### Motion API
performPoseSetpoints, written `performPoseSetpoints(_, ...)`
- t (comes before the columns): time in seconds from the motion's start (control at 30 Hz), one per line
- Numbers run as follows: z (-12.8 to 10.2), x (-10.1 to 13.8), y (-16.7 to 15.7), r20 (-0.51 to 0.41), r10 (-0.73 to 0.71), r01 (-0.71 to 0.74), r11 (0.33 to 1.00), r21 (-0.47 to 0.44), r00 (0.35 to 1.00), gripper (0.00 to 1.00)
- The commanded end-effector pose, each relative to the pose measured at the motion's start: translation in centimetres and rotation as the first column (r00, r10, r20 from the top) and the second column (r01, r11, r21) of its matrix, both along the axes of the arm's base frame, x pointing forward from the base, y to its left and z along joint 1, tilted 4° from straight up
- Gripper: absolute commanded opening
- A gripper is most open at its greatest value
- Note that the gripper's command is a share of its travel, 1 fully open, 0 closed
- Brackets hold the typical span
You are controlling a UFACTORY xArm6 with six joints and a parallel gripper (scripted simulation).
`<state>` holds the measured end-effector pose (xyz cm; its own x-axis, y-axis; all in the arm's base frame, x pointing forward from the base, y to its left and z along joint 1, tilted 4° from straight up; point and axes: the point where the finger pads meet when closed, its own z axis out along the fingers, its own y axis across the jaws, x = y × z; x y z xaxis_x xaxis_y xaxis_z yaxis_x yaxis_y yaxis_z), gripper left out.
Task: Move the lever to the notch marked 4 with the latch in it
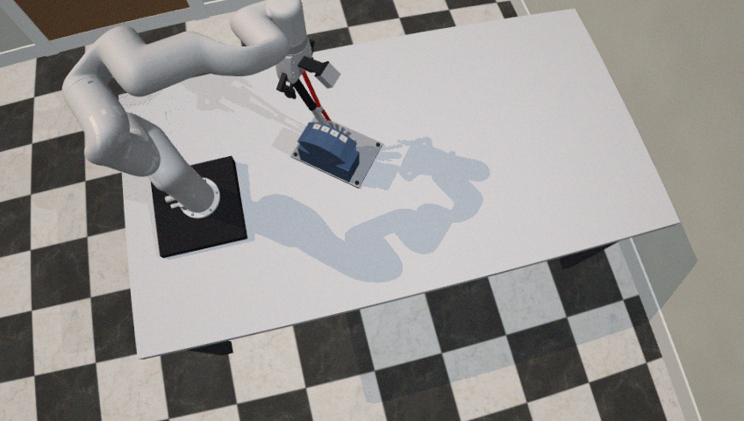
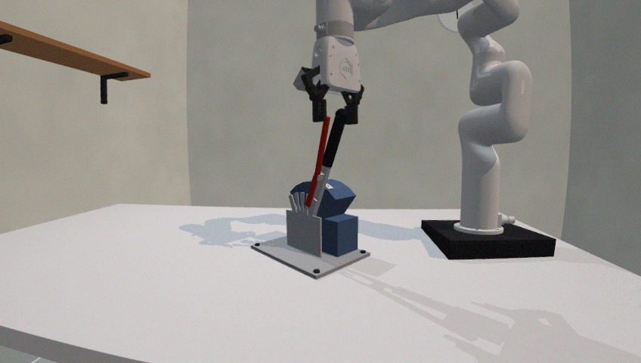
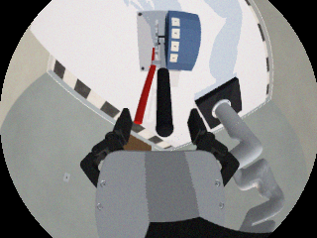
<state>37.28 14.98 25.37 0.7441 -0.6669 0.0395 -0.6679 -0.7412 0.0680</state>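
A blue lever unit (image 1: 330,153) stands on a grey baseplate (image 2: 311,260) in the middle of the table. Its black handle (image 2: 333,137) leans up to the right, and the red bar (image 2: 318,159) stands a little apart from the handle on its left. Small white number plates (image 1: 328,132) sit along the top of the blue body; their digits are too small to read. My gripper (image 2: 335,112) is open around the tops of the handle and the bar, with a finger on each side and nothing gripped. The wrist view shows the red bar (image 3: 146,95) and the handle (image 3: 164,102) between my open fingers.
The arm's black base block (image 1: 198,205) stands on the table near the lever unit. A wooden shelf (image 2: 67,56) hangs on the wall at the far left. The table edge (image 1: 365,307) runs along the front.
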Motion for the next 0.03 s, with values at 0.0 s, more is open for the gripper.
performPoseSetpoints(0.0,1.37,0.1,0.13,0.004,0.0,0.0,1.0,0.002,1.0,1.0)
